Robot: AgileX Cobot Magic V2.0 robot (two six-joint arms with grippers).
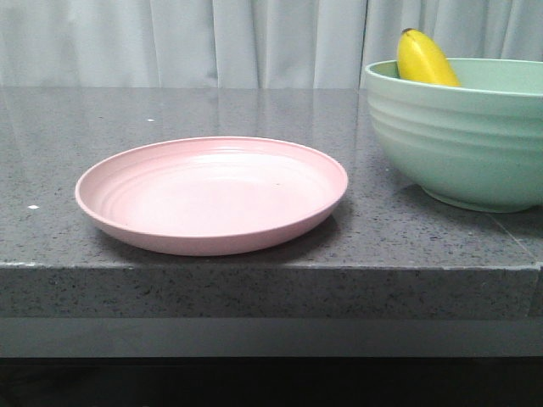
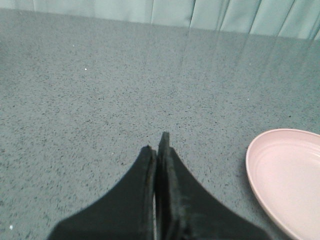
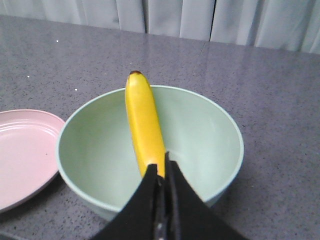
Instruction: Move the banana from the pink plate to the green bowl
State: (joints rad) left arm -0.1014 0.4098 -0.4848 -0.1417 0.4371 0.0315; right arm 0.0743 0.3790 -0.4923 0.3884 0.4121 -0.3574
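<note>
- Leaning inside the green bowl point(image 3: 200, 130), banana point(image 3: 144, 125) propped against the wall, dark tip poking above the rim.
- Looks light, smooth and glossy, so likely slippery; firm enough for a gentle pinch but bruisable. Best taken across the plump middle, not at the tapering ends.
- Holds nothing else, that bowl; deep and ridged outside, standing on the grey counter point(image 1: 254, 110).
- Sits bare just beside the bowl, pink plate point(image 1: 212, 193), nothing on it.
- Hangs above the bowl's near rim, right gripper point(image 3: 162, 172), fingers pressed together, apparently over the banana's near end; not pinching it.
- Hovers over bare counter beside the plate, left gripper point(image 2: 157, 152), fingers closed on nothing.
- Seems essentially done, the transfer.
</note>
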